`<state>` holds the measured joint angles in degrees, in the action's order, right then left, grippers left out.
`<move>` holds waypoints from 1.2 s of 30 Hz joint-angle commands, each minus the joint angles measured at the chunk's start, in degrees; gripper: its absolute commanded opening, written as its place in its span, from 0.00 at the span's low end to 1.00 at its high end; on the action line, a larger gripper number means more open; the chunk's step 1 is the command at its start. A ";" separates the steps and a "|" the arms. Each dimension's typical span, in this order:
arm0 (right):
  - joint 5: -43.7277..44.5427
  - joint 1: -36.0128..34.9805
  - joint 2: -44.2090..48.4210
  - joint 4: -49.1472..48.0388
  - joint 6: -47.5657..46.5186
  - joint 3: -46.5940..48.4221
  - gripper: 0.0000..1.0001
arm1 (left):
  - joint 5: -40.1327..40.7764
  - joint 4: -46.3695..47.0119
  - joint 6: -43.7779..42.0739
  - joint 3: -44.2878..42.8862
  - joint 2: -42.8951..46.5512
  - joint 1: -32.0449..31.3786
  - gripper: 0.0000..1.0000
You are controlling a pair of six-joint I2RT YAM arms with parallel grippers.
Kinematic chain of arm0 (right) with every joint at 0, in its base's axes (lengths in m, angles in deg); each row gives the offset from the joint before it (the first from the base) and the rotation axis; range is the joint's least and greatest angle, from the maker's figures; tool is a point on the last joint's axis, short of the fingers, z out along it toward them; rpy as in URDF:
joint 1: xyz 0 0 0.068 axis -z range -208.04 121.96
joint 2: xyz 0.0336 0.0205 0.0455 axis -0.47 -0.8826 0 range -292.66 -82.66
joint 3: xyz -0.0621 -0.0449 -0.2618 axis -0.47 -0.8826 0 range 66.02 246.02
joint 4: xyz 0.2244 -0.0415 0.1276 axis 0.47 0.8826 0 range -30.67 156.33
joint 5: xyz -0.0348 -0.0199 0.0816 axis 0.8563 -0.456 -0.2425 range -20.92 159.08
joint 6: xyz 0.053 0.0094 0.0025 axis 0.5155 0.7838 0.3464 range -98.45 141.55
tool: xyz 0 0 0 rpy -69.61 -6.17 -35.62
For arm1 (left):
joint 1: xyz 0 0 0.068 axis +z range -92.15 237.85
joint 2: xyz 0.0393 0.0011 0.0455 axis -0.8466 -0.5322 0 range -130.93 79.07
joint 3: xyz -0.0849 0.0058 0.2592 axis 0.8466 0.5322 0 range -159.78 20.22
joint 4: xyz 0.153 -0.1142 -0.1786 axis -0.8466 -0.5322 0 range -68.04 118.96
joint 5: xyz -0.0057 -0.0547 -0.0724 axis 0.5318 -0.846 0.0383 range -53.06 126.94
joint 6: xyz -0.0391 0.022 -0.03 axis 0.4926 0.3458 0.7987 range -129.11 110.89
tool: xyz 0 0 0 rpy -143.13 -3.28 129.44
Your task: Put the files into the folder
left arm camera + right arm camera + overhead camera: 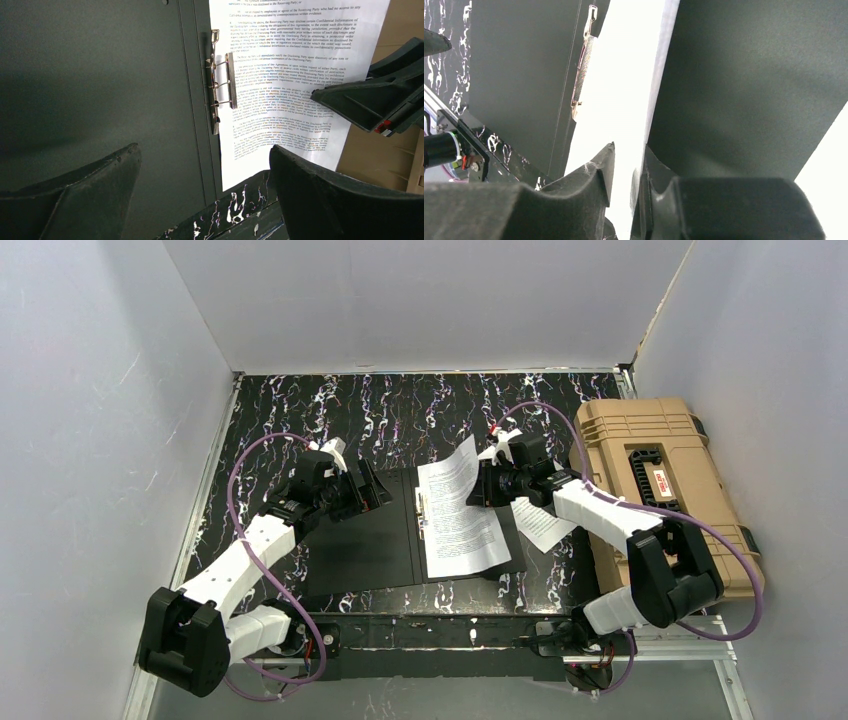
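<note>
Files, white sheets, dense black print

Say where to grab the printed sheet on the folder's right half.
Grip the sheet at its far right corner from the right: it curls up off the folder, so jaws can straddle the edge. The rest lies flat, left edge by the metal clip.

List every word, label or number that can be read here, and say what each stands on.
"Receiving Party": white paper sheet with black print, left wrist view.
"Confidential Information": same sheet.
"Disclosing Party": same sheet.
The rest of its dense print is too small or blurred to read surely.
Too small to read: the small red label on the bulky tan plastic case.
</note>
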<state>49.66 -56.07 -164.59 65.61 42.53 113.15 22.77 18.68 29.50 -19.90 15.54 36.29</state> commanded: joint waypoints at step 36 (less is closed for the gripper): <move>27.05 -0.36 -2.13 9.48 -3.48 3.83 0.82 | -0.61 -0.01 -0.42 0.30 0.59 -0.15 0.98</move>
<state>71.39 -56.20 -167.45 74.53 39.36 116.28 22.75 18.68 29.50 -19.90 15.54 36.29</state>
